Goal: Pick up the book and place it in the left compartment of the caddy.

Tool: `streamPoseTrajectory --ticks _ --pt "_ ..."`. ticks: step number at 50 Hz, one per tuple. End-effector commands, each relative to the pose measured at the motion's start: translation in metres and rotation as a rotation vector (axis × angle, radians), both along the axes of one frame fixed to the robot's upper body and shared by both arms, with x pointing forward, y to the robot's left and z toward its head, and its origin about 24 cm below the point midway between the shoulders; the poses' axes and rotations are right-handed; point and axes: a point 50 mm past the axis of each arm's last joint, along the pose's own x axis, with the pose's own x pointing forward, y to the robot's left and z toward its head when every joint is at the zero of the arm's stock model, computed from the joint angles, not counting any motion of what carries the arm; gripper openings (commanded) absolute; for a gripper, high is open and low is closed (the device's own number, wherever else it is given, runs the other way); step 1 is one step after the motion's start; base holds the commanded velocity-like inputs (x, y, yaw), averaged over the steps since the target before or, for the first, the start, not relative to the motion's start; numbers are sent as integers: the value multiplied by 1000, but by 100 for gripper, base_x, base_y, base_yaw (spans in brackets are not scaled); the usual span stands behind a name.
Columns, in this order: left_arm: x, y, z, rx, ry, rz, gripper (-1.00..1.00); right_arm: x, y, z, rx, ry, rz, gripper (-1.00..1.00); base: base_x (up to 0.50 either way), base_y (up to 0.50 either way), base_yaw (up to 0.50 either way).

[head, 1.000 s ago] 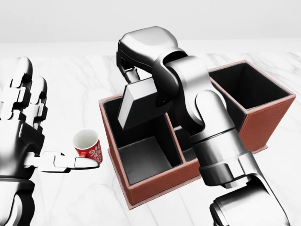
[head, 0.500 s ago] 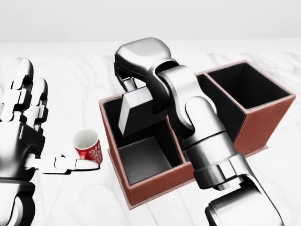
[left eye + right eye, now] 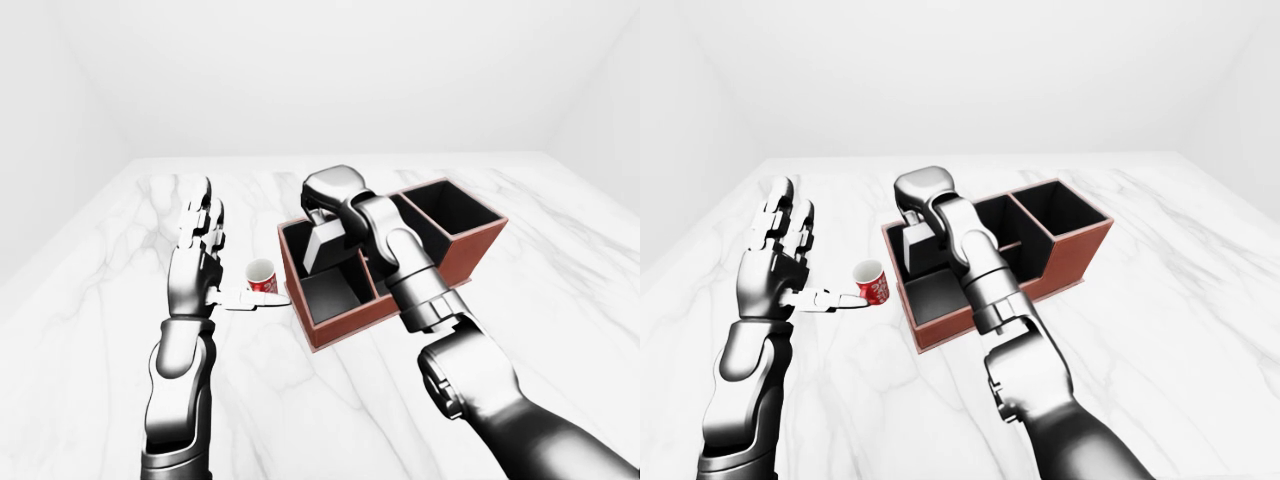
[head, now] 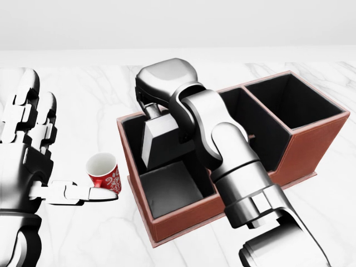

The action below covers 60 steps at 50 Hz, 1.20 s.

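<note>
While the glossy metal right hand [image 4: 158, 97] stays clamped on the flat grey book [image 4: 161, 139], that slab hangs tilted inside the left compartment of the boxy red-brown caddy [image 4: 183, 219] with matte black walls. On the veined marble table [image 3: 560, 250], the left hand [image 4: 25, 139] stands spread open, one finger beside the red patterned cup [image 4: 104, 172].

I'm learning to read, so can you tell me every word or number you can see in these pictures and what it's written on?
No words or numbers can be read anywhere.
The red cup: only a white swirly pattern, no letters.
The book held by the right robot hand: plain grey, no title showing.
The caddy: plain brown walls, no label.
The table: marble veins only.
</note>
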Motion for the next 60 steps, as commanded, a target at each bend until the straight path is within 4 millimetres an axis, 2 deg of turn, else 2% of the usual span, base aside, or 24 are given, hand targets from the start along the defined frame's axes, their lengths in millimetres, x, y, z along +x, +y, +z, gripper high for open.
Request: streamPoseTrajectory --ticks 1,60 --pt "0 0 1 0 -4 -1 100 2 1 -6 1 -19 -9 -100 0 0 0" --pt "0 -1 -2 -1 10 -3 100 4 7 -67 -62 44 -21 -100 0 0 0"
